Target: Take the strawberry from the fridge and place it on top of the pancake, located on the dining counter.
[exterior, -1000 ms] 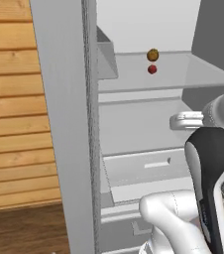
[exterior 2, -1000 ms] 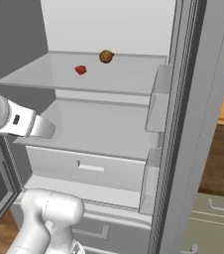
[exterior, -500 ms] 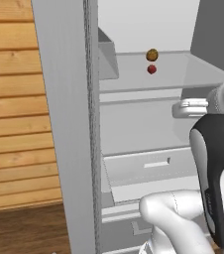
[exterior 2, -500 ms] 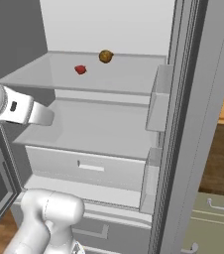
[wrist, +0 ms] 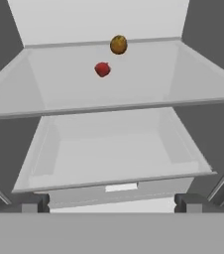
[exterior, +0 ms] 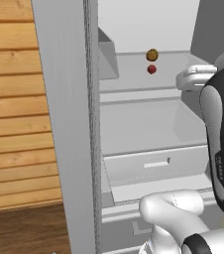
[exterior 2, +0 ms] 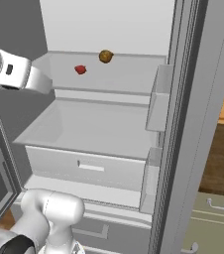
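The fridge [exterior: 69, 124] stands open before me. On its white upper shelf [wrist: 148, 84] lies the strawberry [wrist: 102, 69], tiny and red, with a brownish-orange ball [wrist: 118, 44] just behind it. Both base views catch the strawberry [exterior: 152, 69] [exterior 2: 80, 69] too. My gripper [wrist: 111, 203] is open with nothing between its fingers; it hovers at the fridge's mouth about level with the shelf's front edge and well short of the fruit. From the right base view, the hand [exterior 2: 32, 79] reaches in from the left. The pancake and the dining counter are out of view.
Below the shelf a second shelf sits above a closed white drawer [wrist: 114, 149], and a lower drawer front [exterior 2: 89, 166] sits under it. Door bins [exterior 2: 156, 104] hang on the right door. A wooden wall [exterior: 15, 114] lies left of the fridge.
The hand has risen from lower-shelf height to upper-shelf height, still in front of the fridge. The strawberry and the ball have not moved.
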Robot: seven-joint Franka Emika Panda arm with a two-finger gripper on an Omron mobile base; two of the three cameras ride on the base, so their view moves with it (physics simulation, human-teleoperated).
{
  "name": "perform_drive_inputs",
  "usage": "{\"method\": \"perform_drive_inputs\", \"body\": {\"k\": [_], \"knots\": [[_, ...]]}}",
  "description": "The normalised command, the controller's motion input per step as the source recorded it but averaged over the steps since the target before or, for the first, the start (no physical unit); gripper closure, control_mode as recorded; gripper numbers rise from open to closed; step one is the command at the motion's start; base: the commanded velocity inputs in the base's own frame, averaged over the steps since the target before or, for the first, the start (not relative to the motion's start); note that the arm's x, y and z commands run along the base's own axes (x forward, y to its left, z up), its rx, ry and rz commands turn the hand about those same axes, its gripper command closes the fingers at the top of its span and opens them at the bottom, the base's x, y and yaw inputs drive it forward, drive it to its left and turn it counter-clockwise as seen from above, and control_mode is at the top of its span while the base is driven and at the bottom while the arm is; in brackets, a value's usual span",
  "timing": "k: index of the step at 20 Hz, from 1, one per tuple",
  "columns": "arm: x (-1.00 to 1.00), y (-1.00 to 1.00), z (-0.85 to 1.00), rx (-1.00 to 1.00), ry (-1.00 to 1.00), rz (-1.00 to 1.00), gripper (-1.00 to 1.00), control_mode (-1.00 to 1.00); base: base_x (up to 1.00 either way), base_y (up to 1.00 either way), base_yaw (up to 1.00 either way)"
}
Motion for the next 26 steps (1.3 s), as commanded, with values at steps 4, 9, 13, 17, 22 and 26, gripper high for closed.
{"method": "perform_drive_inputs", "body": {"k": [4, 9, 13, 17, 22, 26], "knots": [[0.21, 0.0, -0.04, 0.0, -0.09, 0.06, -1.0, -1.0, 0.0, 0.0, 0.0], [0.53, 0.01, -0.22, 0.0, -0.05, 0.04, -1.0, -1.0, 0.0, 0.0, 0.0], [0.64, 0.0, -0.05, 0.0, -0.04, 0.0, -1.0, -1.0, 0.0, 0.0, 0.0], [0.58, 0.0, 0.0, 0.0, 0.0, 0.0, -1.0, -1.0, 0.0, 0.0, 0.0], [0.55, 0.0, 0.0, 0.0, 0.04, 0.0, -1.0, -1.0, 0.0, 0.0, 0.0], [0.49, 0.0, -0.09, 0.0, 0.0, 0.0, -1.0, -1.0, 0.0, 0.0, 0.0]]}}
